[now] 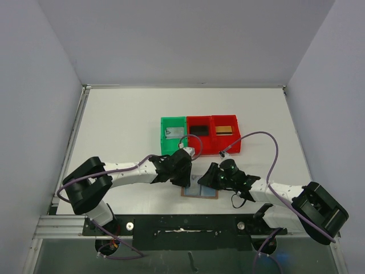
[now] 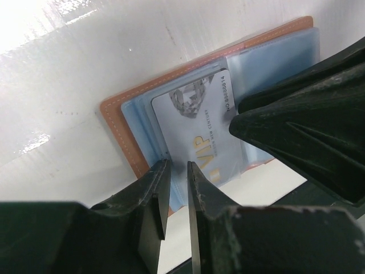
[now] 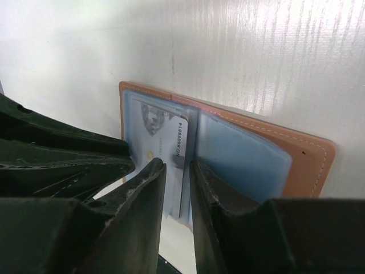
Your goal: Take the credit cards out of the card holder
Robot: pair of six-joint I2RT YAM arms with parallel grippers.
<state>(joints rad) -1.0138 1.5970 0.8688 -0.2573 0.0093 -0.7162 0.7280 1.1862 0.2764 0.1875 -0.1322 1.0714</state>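
The flat brown leather card holder (image 1: 199, 192) lies open at the middle of the white table's (image 1: 114, 125) near edge. It has a white-stitched rim, blue-grey pockets, and a thin silver-grey card (image 2: 199, 131) lettered VIP in gold. My left claw (image 2: 175, 165) and right claw (image 3: 177, 165) each straddle a card edge, jaws narrow. I cannot tell whether either pinches.

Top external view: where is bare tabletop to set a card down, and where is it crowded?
Free: white table left of the green plastic bin, right of the two red plastic bins, and behind them toward the back wall. Crowded: in front, where left gripper and right gripper meet over the brown leather card holder.
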